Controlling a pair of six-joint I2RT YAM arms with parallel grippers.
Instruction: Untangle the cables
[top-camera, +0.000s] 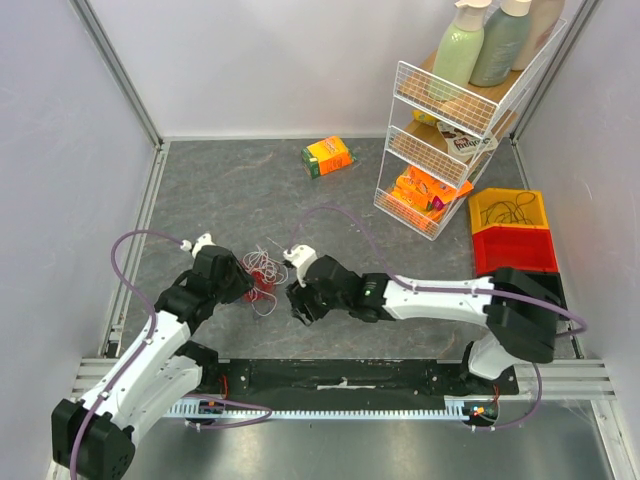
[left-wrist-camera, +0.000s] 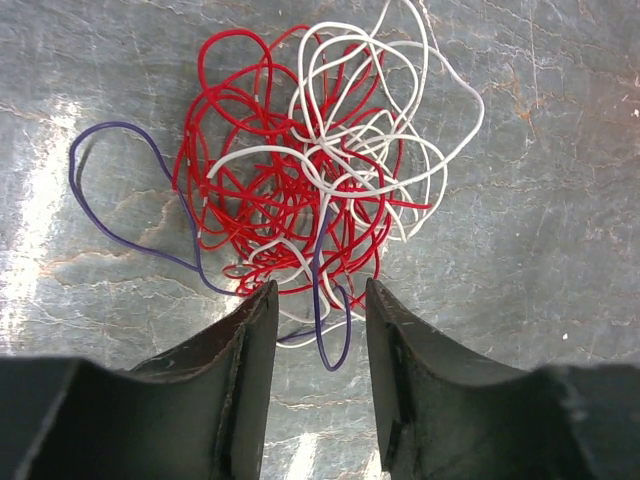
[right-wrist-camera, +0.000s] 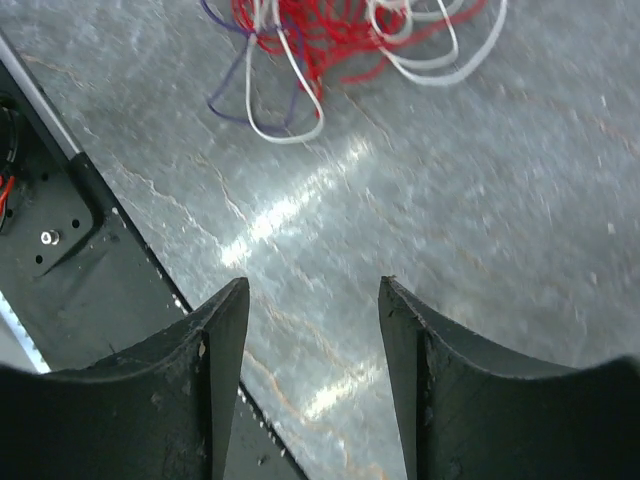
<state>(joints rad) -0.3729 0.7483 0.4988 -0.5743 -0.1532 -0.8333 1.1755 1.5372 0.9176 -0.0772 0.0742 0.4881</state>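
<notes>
Red, white and purple cables (left-wrist-camera: 320, 190) lie knotted on the counter (left-wrist-camera: 540, 300). Both the left pincer (left-wrist-camera: 318, 290) and right pincer (right-wrist-camera: 313, 285) are spread, empty. If you pinch several strands, pulling will likely tighten the knot.

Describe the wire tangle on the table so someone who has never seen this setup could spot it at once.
On the grey table, look near the front edge, between the left gripper and the right gripper. The tangle lies flat there: thin red, white and purple loops, mostly red. The black wires in the yellow bin on the right are a separate bunch.
</notes>
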